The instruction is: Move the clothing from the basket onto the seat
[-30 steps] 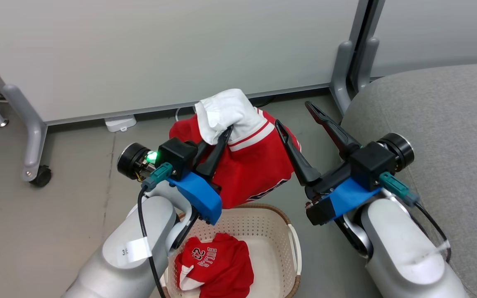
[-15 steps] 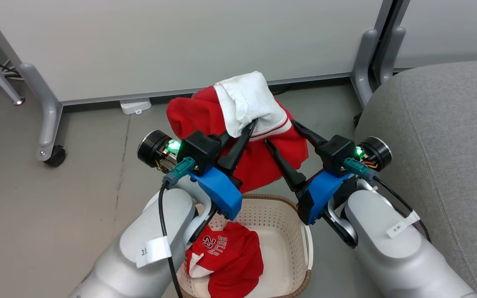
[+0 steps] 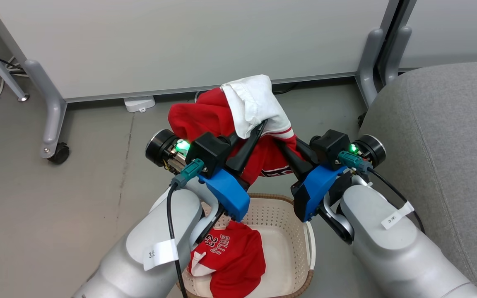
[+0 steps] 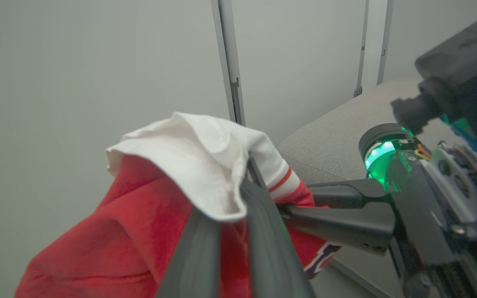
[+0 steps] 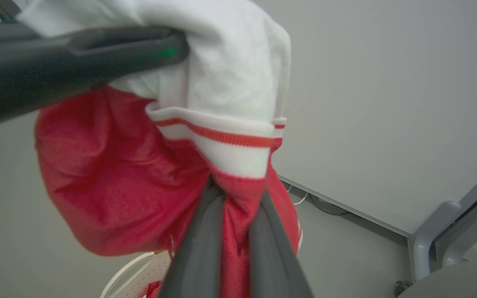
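Centre frame, left gripper and right gripper pinch one garment — thin bites that could slip before the seat, right.

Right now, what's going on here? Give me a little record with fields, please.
Held up: red garment with white lining, above the basket
Left gripper: shut on that garment
Right gripper: shut on its red fabric
In basket: red BULLS 23 garment
Seat: grey, on the robot's right, neither garment on it yet
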